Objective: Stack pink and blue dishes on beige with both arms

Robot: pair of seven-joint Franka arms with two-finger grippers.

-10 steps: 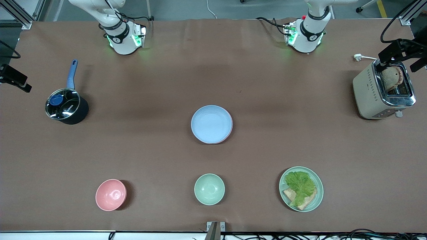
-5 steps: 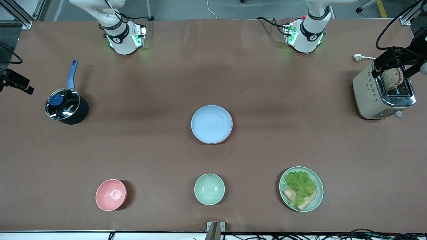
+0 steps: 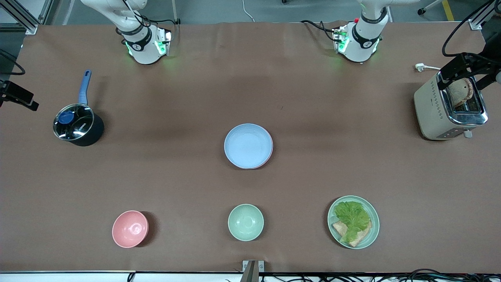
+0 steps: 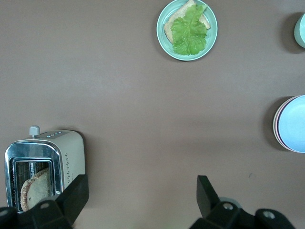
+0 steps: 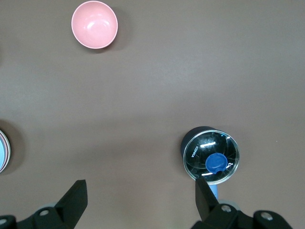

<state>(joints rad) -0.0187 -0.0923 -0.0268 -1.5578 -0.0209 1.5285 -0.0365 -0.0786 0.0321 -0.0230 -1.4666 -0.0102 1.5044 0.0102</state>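
Observation:
The light blue plate (image 3: 248, 145) lies on top of a stack at the middle of the table. The pink plate's rim (image 3: 270, 156) peeks out under it. A beige plate's rim shows under the pink one. The blue plate (image 4: 293, 123) and the pink rim (image 4: 276, 130) sit at the edge of the left wrist view. My left gripper (image 3: 467, 70) (image 4: 141, 195) hangs open and empty high over the toaster. At the right arm's end of the table, my right gripper (image 3: 17, 96) (image 5: 140, 196) hangs open and empty, high up beside the pot.
A toaster (image 3: 450, 111) holding bread stands at the left arm's end. A lidded pot (image 3: 76, 125) with a blue handle stands at the right arm's end. Near the front camera are a pink bowl (image 3: 130, 228), a mint-green bowl (image 3: 245, 222) and a green plate (image 3: 373, 231) with lettuce.
My left gripper has shifted a little over the toaster. The right gripper has barely drifted. The stack of plates has not moved.

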